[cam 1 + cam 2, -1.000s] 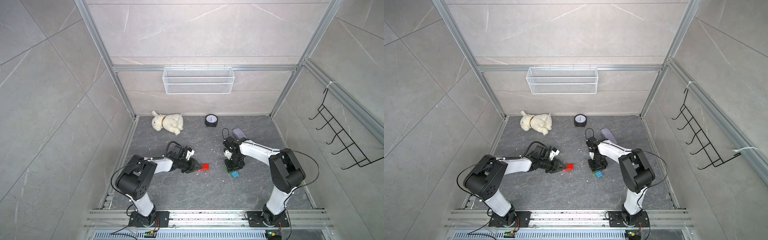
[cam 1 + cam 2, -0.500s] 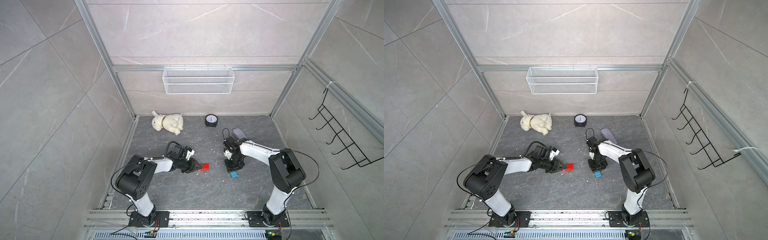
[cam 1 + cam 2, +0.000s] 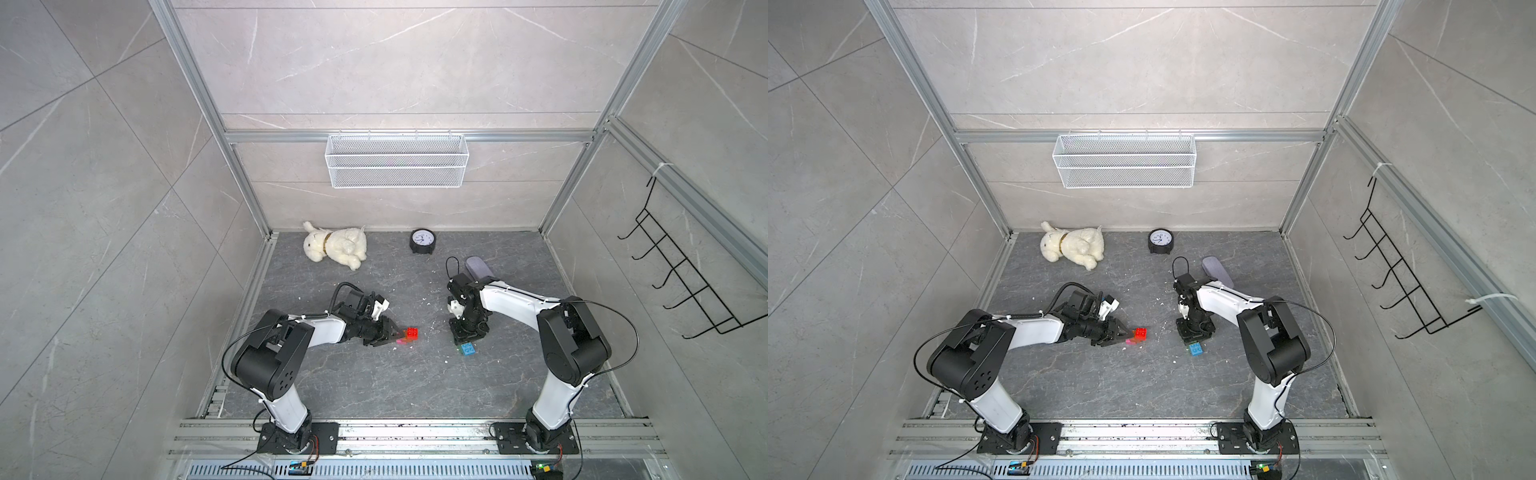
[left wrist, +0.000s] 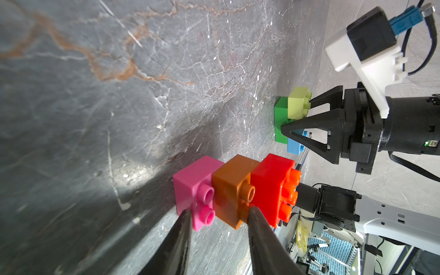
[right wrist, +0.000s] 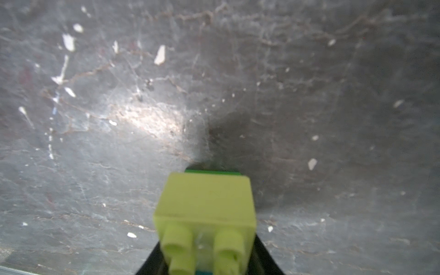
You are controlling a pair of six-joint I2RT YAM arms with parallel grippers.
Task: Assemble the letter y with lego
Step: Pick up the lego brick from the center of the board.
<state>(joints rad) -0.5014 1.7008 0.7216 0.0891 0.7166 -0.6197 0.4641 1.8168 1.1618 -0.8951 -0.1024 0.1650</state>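
Two joined lego groups lie apart on the dark floor. The stepped stem is a pink brick [image 4: 192, 181], an orange brick [image 4: 231, 183] and a red brick [image 4: 271, 176] [image 3: 412, 332] [image 3: 1140, 333]. My left gripper [image 4: 219, 214] [image 3: 395, 334] lies low and is shut on the stem's pink and orange end. To the right, a green bar [image 4: 281, 114] carries a yellow-green brick [image 4: 297, 102] [image 5: 207, 202] and a blue brick [image 4: 295, 146] [image 3: 468, 348] [image 3: 1196, 349]. My right gripper [image 4: 296, 114] [image 3: 465, 338] points down, shut on this piece.
A plush dog [image 3: 334, 247] and a small black clock [image 3: 422, 241] stand by the back wall. A grey object [image 3: 478, 266] lies behind the right arm. A wire basket [image 3: 397, 166] hangs on the back wall. A black hook rack [image 3: 681, 282] hangs on the right wall.
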